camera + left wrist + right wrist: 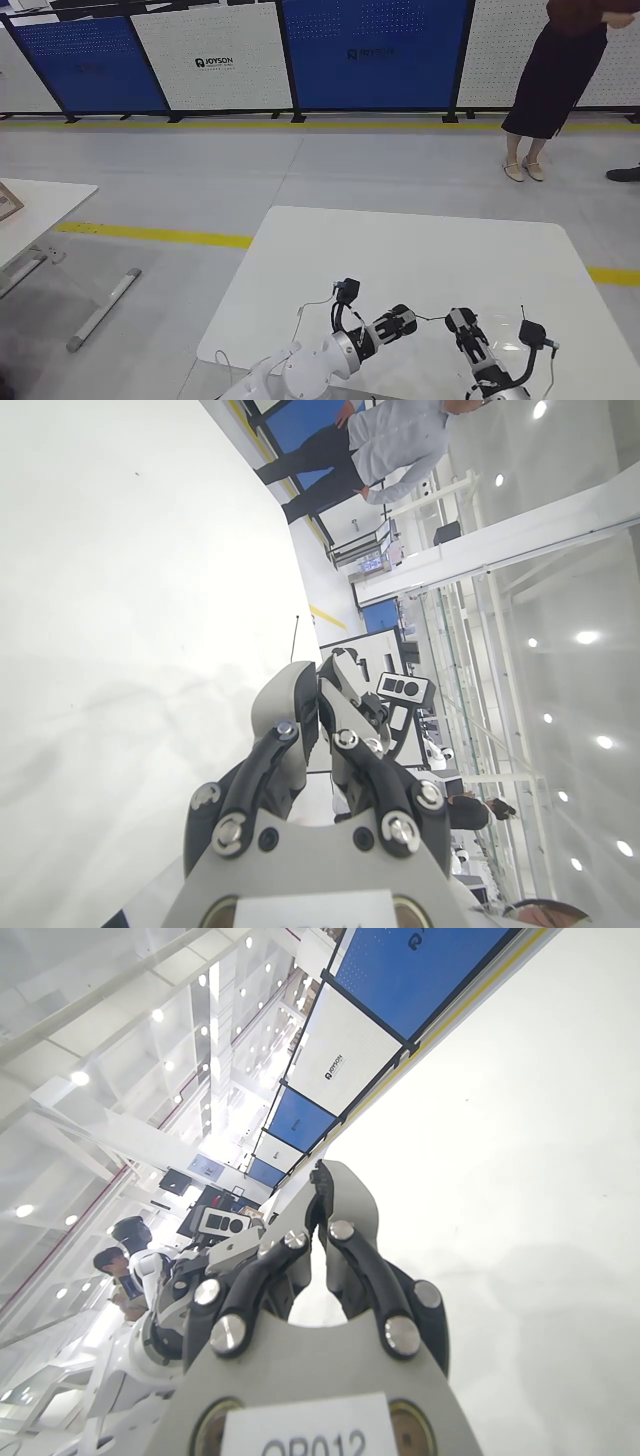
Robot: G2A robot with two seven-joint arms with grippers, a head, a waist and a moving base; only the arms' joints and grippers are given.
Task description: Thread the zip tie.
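L fingers (280, 705): pressing together, pinching the tie (295, 639) at the tips. A thin black strip is sticking out past them over the table (125, 575).
R fingers (352, 1200): also sitting closed, pads meeting. Can't tell whether any of the tie is lying between them.
Tie: running as a dark thread in the top view from L gripper (411, 319) toward R gripper (452, 316), over the table's near part. Seemingly being held off the surface.
Grippers: pointing at each other, tips sitting a clear gap apart.
Handling (est.): looking v. light, thin and springy. Prob. flexing and wobbling under any push. Smooth plastic, so likely twisting or sliding in the pads. Not looking fragile.
Hold (est.): one side should be gripping right by the head, the other close behind the tip. That is keeping the free length short so it isn't buckling on entry to the slot.
Risk (est.): tip swinging off-line while closing in. The head's slot is showing too small to make out.
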